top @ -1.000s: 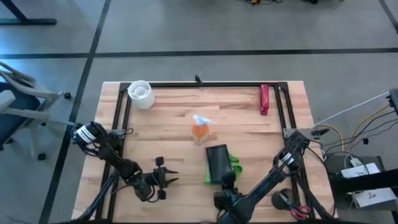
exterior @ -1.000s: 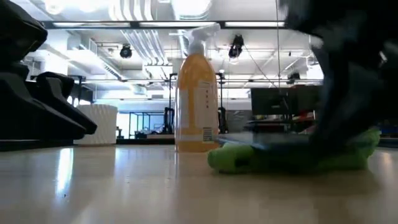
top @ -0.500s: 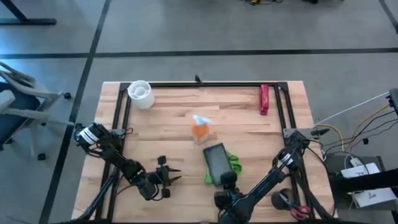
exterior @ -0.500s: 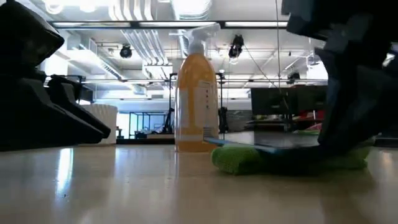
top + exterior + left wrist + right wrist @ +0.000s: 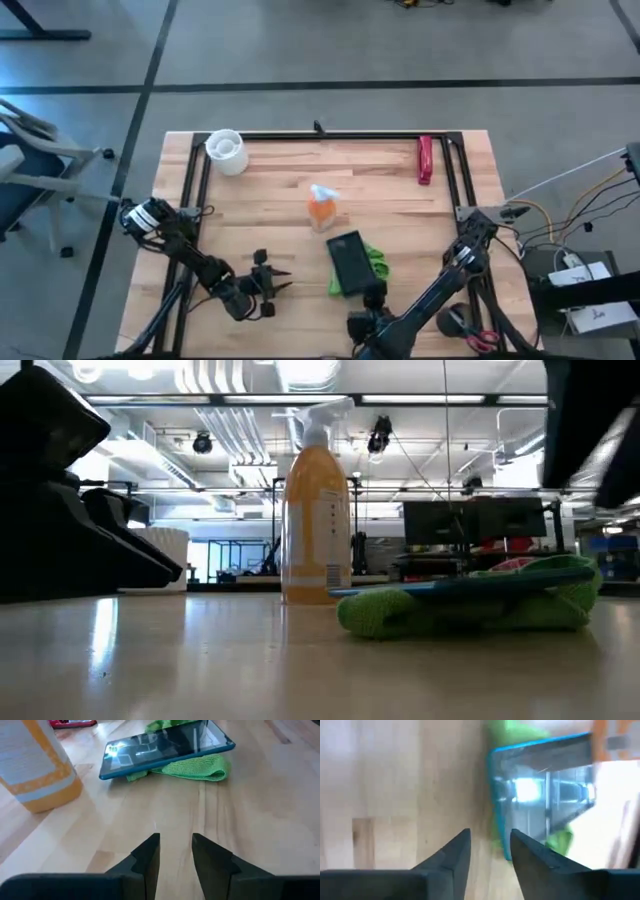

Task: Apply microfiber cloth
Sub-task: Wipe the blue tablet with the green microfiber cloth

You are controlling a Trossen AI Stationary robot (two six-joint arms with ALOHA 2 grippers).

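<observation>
Lime-green microfiber cloth [image 5: 374, 264] lies bunched on the wooden table [image 5: 290, 190], under a dark tablet [image 5: 349, 263] with a blue rim that rests on top of it. Just beyond stands an orange spray bottle [image 5: 322, 209]. The right end effector [image 5: 488, 851] hovers close by the tablet's near end, fingers slightly parted, holding nothing. The left end effector [image 5: 272, 283] waits near the table's front-left, fingers a little apart.
</observation>
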